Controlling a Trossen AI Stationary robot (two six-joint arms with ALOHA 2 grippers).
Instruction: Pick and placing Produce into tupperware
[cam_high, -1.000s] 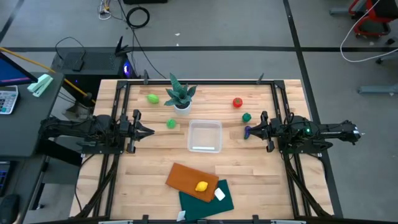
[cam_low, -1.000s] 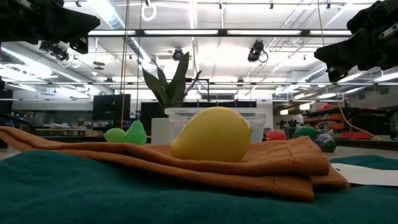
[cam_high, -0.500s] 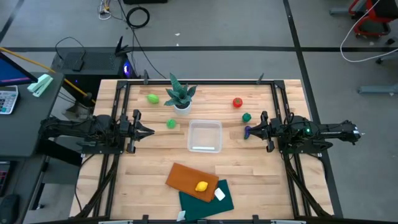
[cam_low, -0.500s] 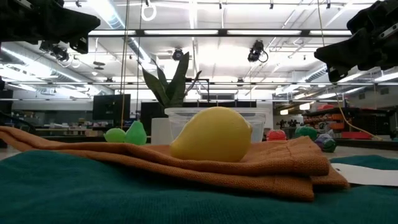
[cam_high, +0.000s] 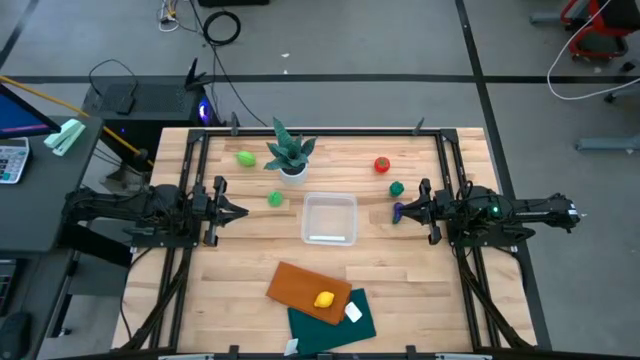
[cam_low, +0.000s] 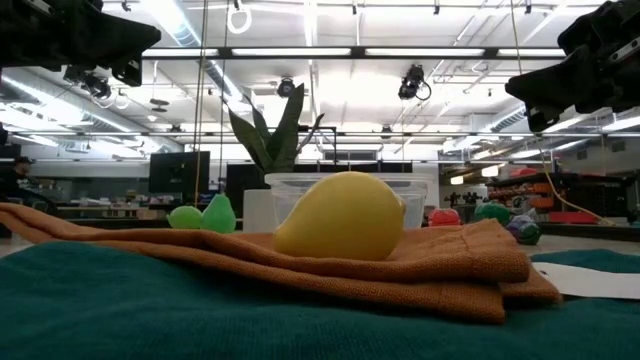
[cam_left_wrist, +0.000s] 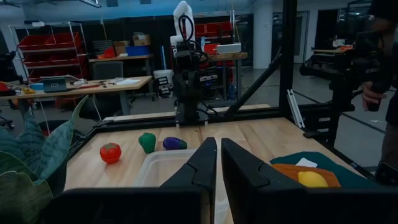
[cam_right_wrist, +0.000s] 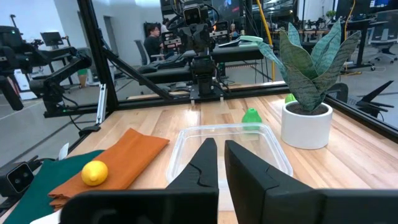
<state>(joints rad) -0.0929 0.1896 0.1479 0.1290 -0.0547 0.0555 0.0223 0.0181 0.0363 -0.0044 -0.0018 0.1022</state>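
Note:
The clear tupperware (cam_high: 330, 218) stands empty at the table's middle. Two light green pieces (cam_high: 245, 158) (cam_high: 275, 199) lie to its left, near the plant. The red piece (cam_high: 382, 165), the dark green piece (cam_high: 397, 188) and the purple piece (cam_high: 398, 211) lie to its right. The yellow piece (cam_high: 324, 299) rests on the orange-brown cloth (cam_high: 300, 288). My left gripper (cam_high: 243, 211) is shut and empty, held above the table left of the tub. My right gripper (cam_high: 405, 211) is shut and empty, held high over the purple piece.
A spiky potted plant (cam_high: 290, 155) stands just beyond the tub's far left corner. A dark green cloth (cam_high: 335, 320) with a white tag lies under the orange-brown cloth at the near edge. Black frame rails run along the table's left and right sides.

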